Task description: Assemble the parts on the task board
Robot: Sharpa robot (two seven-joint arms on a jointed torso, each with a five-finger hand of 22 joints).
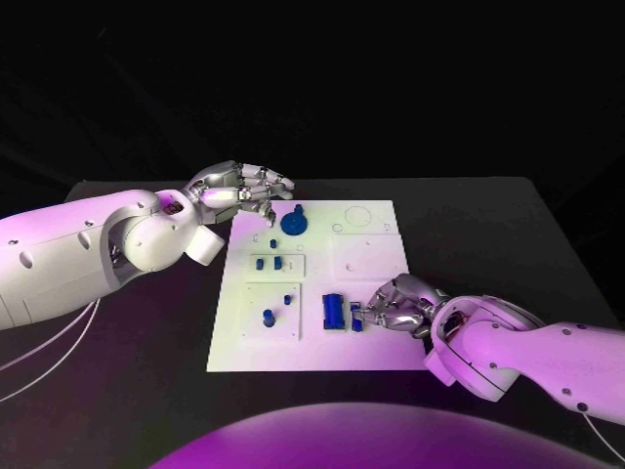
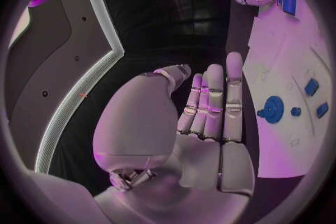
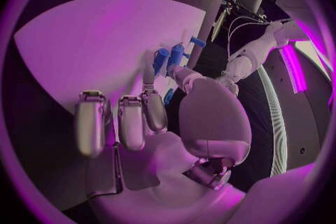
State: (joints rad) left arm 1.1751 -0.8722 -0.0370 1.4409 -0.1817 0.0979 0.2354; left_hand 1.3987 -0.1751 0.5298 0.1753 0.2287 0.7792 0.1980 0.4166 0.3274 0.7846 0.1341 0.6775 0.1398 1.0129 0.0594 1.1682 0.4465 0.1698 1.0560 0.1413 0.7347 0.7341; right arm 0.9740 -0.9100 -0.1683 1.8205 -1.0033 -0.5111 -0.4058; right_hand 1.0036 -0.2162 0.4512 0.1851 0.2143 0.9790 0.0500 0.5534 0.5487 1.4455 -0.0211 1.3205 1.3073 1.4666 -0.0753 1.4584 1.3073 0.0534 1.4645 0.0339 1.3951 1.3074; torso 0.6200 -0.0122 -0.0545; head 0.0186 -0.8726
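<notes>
The right hand (image 1: 401, 305) is reaching with fingers curled at the blue block (image 1: 335, 312) near the task board (image 1: 369, 259) front edge, not visibly gripping it, while the left hand (image 1: 242, 186) is hovering spread; the block looks light, rigid and slick, best pinched across its long sides

We count one white task board (image 1: 376, 256), two silver hands, left (image 1: 239, 188) and right (image 1: 401, 305), and about seven blue parts, the round one (image 1: 296, 222) at twelve o'clock.
</notes>
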